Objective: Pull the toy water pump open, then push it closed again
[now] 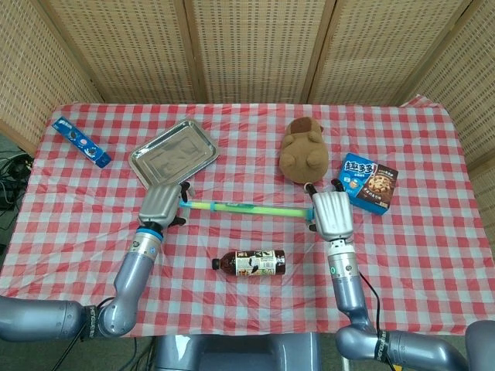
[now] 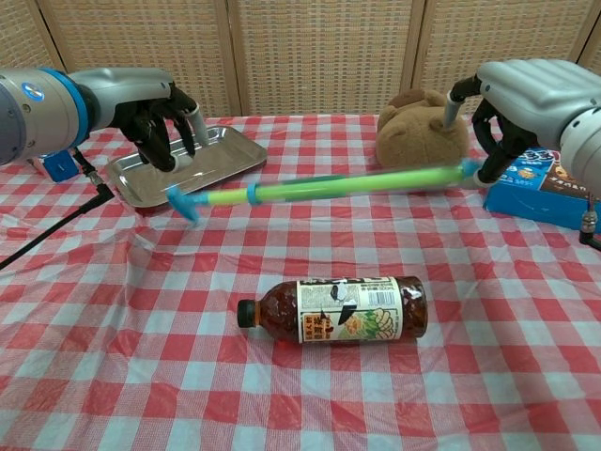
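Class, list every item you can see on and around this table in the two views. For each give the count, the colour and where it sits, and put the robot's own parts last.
toy water pump: one, green tube with blue ends, in the air above mid-table, tilted down toward its left end
bottle: one, dark with a pictured label, lying on its side at front centre
metal tray: one, silver, back left
plush toy: one, brown, back centre-right
cookie box: one, blue, right of the plush toy
snack packet: one, blue, far left edge
tablecloth: one, red and white check, covering the table
left hand: grey and black, above the pump's left end, apparently off it
right hand: grey and black, at the pump's right end
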`<state>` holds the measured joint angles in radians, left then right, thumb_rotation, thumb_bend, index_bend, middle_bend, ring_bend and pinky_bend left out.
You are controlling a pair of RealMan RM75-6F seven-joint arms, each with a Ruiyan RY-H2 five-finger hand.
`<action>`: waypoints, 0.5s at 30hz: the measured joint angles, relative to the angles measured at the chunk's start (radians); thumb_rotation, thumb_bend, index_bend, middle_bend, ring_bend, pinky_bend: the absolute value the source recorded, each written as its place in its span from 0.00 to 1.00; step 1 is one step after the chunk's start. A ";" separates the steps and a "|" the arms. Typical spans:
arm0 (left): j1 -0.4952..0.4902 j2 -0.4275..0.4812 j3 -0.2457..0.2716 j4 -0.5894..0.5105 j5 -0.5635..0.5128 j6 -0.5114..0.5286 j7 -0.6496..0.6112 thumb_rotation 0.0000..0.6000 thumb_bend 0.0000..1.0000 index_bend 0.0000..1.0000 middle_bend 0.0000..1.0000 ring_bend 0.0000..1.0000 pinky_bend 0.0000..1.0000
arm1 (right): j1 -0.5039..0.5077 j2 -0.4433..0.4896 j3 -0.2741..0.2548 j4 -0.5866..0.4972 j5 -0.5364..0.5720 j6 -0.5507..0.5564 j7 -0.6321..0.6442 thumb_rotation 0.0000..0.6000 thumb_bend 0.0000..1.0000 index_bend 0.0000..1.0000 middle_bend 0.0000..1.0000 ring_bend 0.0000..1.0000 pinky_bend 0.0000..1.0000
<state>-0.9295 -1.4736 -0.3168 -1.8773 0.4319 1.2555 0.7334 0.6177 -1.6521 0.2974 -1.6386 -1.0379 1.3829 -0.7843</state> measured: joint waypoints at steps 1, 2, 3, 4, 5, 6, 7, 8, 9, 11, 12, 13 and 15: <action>0.003 0.008 0.002 -0.004 0.000 -0.006 -0.005 1.00 0.37 0.20 0.06 0.12 0.21 | -0.002 0.004 -0.001 -0.005 0.012 -0.003 -0.005 1.00 0.19 0.25 0.45 0.47 0.11; 0.007 0.014 0.004 -0.008 0.000 -0.011 -0.011 1.00 0.36 0.18 0.04 0.10 0.19 | -0.004 0.011 -0.002 -0.013 0.027 -0.008 -0.011 1.00 0.19 0.23 0.39 0.40 0.07; 0.012 0.023 0.007 -0.013 0.002 -0.016 -0.020 1.00 0.36 0.17 0.02 0.09 0.18 | -0.007 0.018 -0.004 -0.020 0.037 -0.010 -0.016 1.00 0.19 0.22 0.36 0.36 0.05; 0.015 0.029 0.009 -0.017 0.003 -0.020 -0.026 1.00 0.36 0.16 0.01 0.08 0.17 | -0.011 0.027 -0.007 -0.027 0.046 -0.012 -0.023 1.00 0.19 0.21 0.33 0.32 0.03; 0.019 0.034 0.011 -0.021 0.005 -0.023 -0.034 1.00 0.36 0.16 0.01 0.07 0.16 | -0.013 0.030 -0.009 -0.029 0.050 -0.012 -0.025 1.00 0.19 0.20 0.30 0.30 0.01; 0.025 0.039 0.014 -0.028 0.008 -0.028 -0.043 1.00 0.36 0.16 0.01 0.07 0.16 | -0.017 0.035 -0.014 -0.033 0.055 -0.011 -0.028 1.00 0.19 0.20 0.29 0.29 0.01; 0.030 0.044 0.018 -0.032 0.013 -0.030 -0.051 1.00 0.36 0.15 0.01 0.07 0.16 | -0.020 0.037 -0.016 -0.034 0.059 -0.010 -0.029 1.00 0.19 0.19 0.27 0.27 0.01; 0.035 0.049 0.021 -0.037 0.020 -0.032 -0.059 1.00 0.36 0.15 0.00 0.07 0.15 | -0.023 0.040 -0.018 -0.037 0.062 -0.010 -0.030 1.00 0.19 0.18 0.25 0.26 0.00; 0.042 0.055 0.026 -0.043 0.031 -0.033 -0.070 1.00 0.36 0.15 0.00 0.07 0.14 | -0.029 0.046 -0.021 -0.041 0.066 -0.008 -0.028 1.00 0.19 0.18 0.24 0.24 0.00; 0.056 0.064 0.034 -0.055 0.053 -0.033 -0.090 1.00 0.36 0.15 0.00 0.06 0.13 | -0.038 0.054 -0.028 -0.045 0.066 -0.002 -0.020 1.00 0.19 0.17 0.21 0.21 0.00; 0.067 0.072 0.040 -0.064 0.071 -0.032 -0.104 1.00 0.36 0.15 0.00 0.06 0.12 | -0.045 0.059 -0.035 -0.048 0.061 0.002 -0.012 1.00 0.19 0.17 0.20 0.20 0.00; 0.076 0.078 0.045 -0.072 0.087 -0.031 -0.115 1.00 0.36 0.15 0.00 0.05 0.11 | -0.050 0.064 -0.040 -0.050 0.056 0.005 -0.006 1.00 0.19 0.16 0.18 0.18 0.00; 0.098 0.094 0.058 -0.091 0.128 -0.025 -0.141 1.00 0.36 0.15 0.00 0.03 0.10 | -0.064 0.074 -0.053 -0.057 0.041 0.013 0.012 1.00 0.19 0.16 0.16 0.15 0.00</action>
<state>-0.8316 -1.3798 -0.2586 -1.9679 0.5604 1.2309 0.5919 0.5539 -1.5779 0.2449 -1.6957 -0.9965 1.3964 -0.7722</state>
